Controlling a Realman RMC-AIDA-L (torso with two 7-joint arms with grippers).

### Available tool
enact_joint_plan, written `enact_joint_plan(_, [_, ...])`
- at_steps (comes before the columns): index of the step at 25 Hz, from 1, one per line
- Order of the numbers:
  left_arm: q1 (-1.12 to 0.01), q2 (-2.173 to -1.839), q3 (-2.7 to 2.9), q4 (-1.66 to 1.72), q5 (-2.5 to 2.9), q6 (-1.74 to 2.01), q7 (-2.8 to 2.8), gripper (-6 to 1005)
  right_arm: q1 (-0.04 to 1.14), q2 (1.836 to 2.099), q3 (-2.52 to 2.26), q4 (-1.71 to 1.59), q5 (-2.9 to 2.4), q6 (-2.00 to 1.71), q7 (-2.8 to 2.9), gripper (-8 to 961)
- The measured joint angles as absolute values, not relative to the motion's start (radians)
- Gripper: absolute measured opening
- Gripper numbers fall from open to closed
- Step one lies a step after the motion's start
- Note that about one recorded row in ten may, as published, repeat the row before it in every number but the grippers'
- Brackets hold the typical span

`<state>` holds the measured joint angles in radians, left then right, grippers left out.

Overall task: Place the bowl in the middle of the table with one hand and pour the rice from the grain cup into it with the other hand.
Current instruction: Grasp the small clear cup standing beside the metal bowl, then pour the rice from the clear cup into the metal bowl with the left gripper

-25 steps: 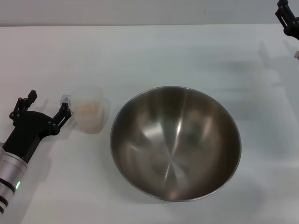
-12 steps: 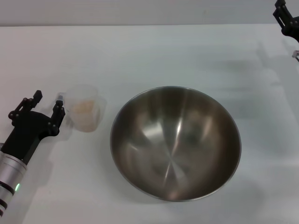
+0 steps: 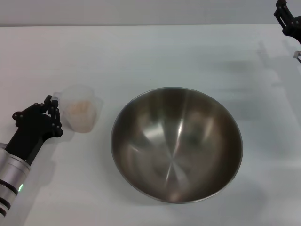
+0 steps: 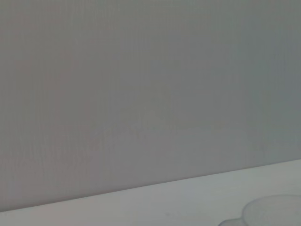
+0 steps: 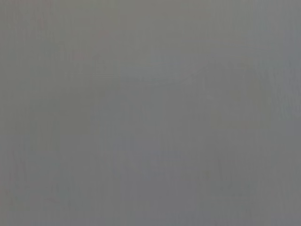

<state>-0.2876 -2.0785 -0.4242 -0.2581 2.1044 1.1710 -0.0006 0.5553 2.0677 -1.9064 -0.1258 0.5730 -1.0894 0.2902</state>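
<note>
Head view: bowl (image 3: 177, 144) sits mid-table (image 3: 141, 52), cup (image 3: 80, 114) with rice (image 3: 80, 108) just left of it. Left gripper (image 3: 52, 109) has its fingers closing on the cup's handle side. Right gripper (image 3: 288, 18) is parked far right, can't tell its fingers. Left wrist view: mostly grey wall over a strip of white table, with a faint edge, probably the cup's, at bottom right. Right wrist view shows plain grey.

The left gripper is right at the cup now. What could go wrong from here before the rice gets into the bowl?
1. The left gripper meets the small clear plastic grain cup only at its edge, so the light cup could slide or tip, spilling the pale rice on the white table.
2. The large stainless-steel bowl stands close beside the cup; a low swing could knock its rim.
</note>
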Motion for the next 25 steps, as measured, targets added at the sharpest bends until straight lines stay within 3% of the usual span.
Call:
enact_joint_plan(7, [-0.288,-2.079,-0.426,-0.276,2.104,1.181,-0.001,30,0.552,2.068,-1.907,-0.126,0.572,-1.095,0.29,759])
enact_joint_plan(15, [-0.297,-2.08,-0.432,-0.287,2.1,1.299,0.087,20,0.548,2.071,-1.909,-0.126,0.572,-1.104,0.286,759])
enact_joint_plan(25, [-0.365,-2.078,-0.293,-0.284,2.113,1.592,0.681,21,0.551,2.061,-1.906,-0.126,0.578,-1.105,0.284,759])
